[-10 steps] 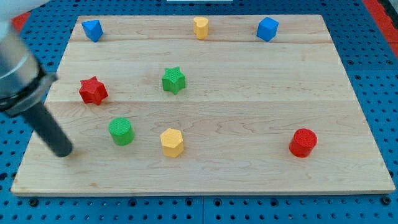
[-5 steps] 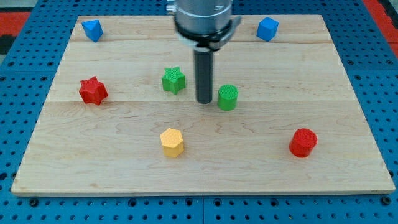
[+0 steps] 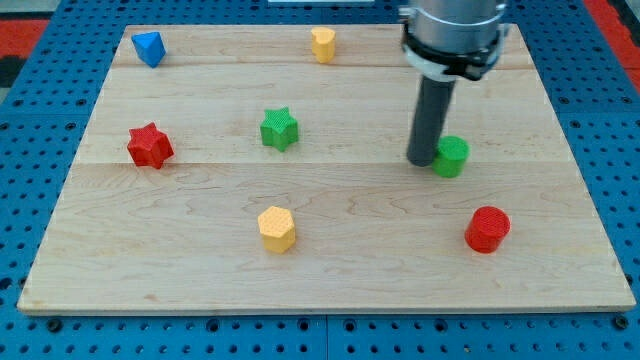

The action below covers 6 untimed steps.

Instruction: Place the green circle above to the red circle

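Note:
The green circle (image 3: 452,157) stands on the wooden board (image 3: 330,260) right of centre. The red circle (image 3: 487,229) stands below it and a little to the right, apart from it. My tip (image 3: 421,160) touches the green circle's left side. The arm's body rises from the tip toward the view's top and hides the board's upper right part.
A green star (image 3: 279,129) stands left of centre. A red star (image 3: 150,146) is at the left. A yellow hexagon (image 3: 277,229) is at lower centre. A yellow block (image 3: 322,44) and a blue block (image 3: 148,48) stand along the top edge.
My tip has swept from the lower left across to the right. The green circle has slid with it, from lower left to right of centre, above the red circle.

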Motion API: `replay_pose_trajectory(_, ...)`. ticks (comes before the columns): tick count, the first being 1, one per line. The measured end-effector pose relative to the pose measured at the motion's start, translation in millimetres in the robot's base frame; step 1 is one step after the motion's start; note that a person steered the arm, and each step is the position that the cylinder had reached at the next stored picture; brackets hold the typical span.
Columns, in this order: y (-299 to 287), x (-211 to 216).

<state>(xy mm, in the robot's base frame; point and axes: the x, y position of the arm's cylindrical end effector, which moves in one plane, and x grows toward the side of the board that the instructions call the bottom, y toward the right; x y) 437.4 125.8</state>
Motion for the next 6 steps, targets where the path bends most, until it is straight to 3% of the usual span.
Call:
replay_pose_trajectory(1, -44.7, 8.0)
replay_pose_trajectory(2, -41.8, 26.6)
replay_pose_trajectory(4, 31.5, 20.9)
replay_pose_trajectory(5, 36.0, 15.4)
replay_pose_trajectory(6, 61.3, -15.6)
